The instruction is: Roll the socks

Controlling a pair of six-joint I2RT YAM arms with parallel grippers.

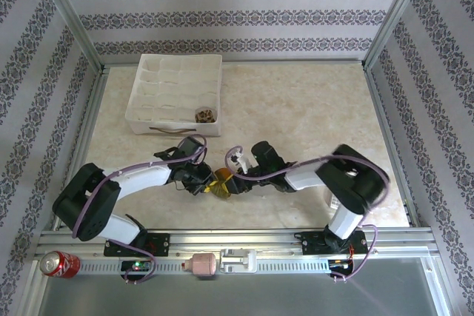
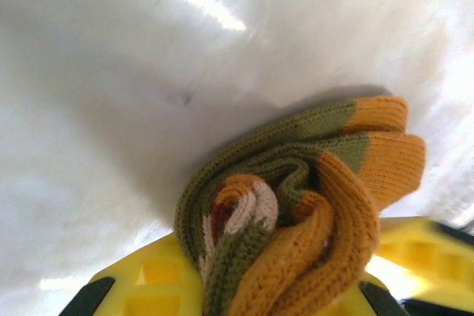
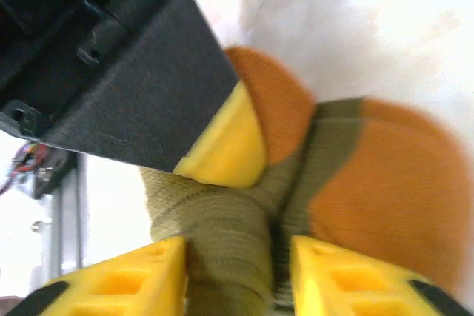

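Rolling step: the green sock [image 2: 296, 197] sits bundled at lower centre. The left pincer [image 2: 281, 275] pinches the roll. The right pincer [image 3: 237, 275] straddles it, jaws apart, grip unclear. Next probably needs the cuff tucked over.

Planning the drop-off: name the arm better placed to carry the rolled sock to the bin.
Probably left: the rolled sock sits between its jaws, and the white bin stands far left.
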